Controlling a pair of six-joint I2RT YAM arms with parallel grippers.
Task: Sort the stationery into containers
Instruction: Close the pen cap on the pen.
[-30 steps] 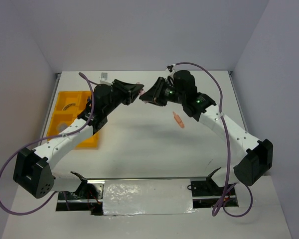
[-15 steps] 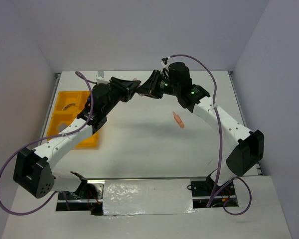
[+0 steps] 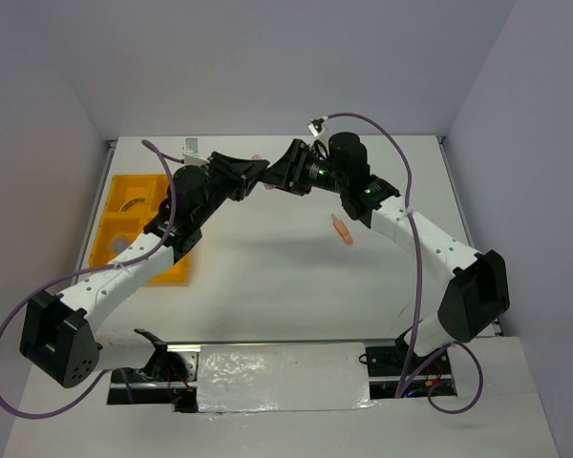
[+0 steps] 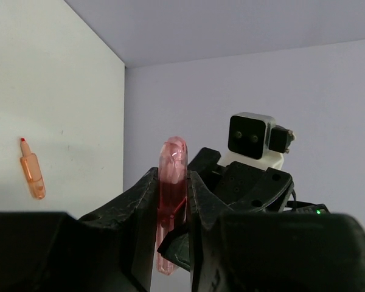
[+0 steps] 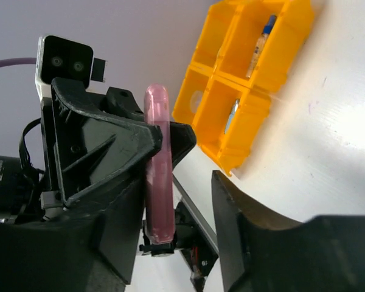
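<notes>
Over far table (image 3: 267,286) | left pincer (image 3: 259,173) grips pink piece (image 4: 172,173) | right pincer (image 5: 181,194) parted

A white table (image 3: 286,277) takes most of the view, and its top is matt with a few faint specks. Plain walls (image 3: 267,57) of pale lilac-grey stand behind it and on both sides. At the near edge a crinkled silvery sheet (image 3: 282,377) lies flat, between two dark brackets (image 3: 151,342).

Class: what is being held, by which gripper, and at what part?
The left gripper holds the pink pen-like piece around its middle, both ends free.
</notes>
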